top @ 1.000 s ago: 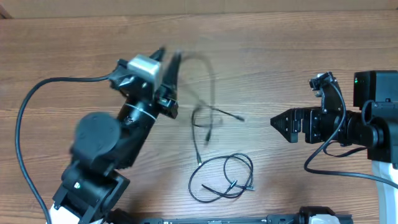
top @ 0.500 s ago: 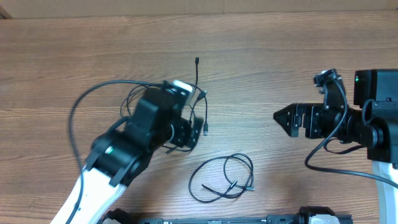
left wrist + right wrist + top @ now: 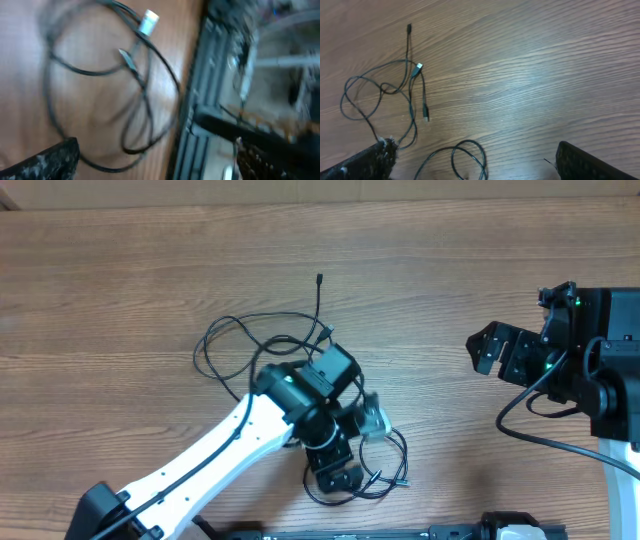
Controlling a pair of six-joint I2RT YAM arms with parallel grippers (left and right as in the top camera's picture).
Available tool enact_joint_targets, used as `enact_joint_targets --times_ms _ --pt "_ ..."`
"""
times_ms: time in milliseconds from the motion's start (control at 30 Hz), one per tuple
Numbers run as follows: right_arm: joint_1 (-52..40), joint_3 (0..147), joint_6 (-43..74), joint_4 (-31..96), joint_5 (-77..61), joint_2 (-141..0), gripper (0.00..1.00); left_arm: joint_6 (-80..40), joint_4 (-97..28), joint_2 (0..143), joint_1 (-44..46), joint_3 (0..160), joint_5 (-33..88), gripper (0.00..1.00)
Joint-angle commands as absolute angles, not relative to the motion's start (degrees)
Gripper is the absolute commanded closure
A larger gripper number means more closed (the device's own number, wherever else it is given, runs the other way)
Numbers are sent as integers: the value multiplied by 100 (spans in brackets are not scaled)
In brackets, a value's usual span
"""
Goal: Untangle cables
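Two thin black cables lie apart on the wooden table. One is a loose, looping strand (image 3: 318,292) at centre left, its plug (image 3: 409,29) pointing to the far side. The other is a small coil (image 3: 402,455) near the front edge, seen blurred in the left wrist view with a pale plug (image 3: 149,20). My left gripper (image 3: 356,452) hangs open over this coil with nothing between its fingers (image 3: 47,160). My right gripper (image 3: 484,350) stands open and empty at the right, well away from both cables; its wrist view shows the coil (image 3: 466,150) below its finger (image 3: 592,162).
A metal rail (image 3: 200,110) runs along the table's front edge, just past the coil. The left arm's white link (image 3: 210,455) crosses the table from the front left. The right arm's thicker black wiring (image 3: 540,435) loops at the right.
The left arm swung from just left of centre down to the front centre. Its gripper opened and let go of the strand, which now lies on the table. The right gripper drew back to the right.
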State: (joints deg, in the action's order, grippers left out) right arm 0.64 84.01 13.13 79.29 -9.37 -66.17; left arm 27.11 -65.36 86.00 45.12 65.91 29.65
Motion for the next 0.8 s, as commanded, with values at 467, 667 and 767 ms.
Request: enact_joint_targets --times_ms 467,667,767 --pt "45 8462 1352 7850 -755 -6598 0 3288 -4967 8774 4840 4965 2783 2" --pt "45 8462 1352 7856 -755 -6598 0 2016 -4130 8750 4827 5033 2335 96" --pt "45 8462 1352 7854 -753 -6598 0 1741 -4241 8676 4748 6031 2333 96"
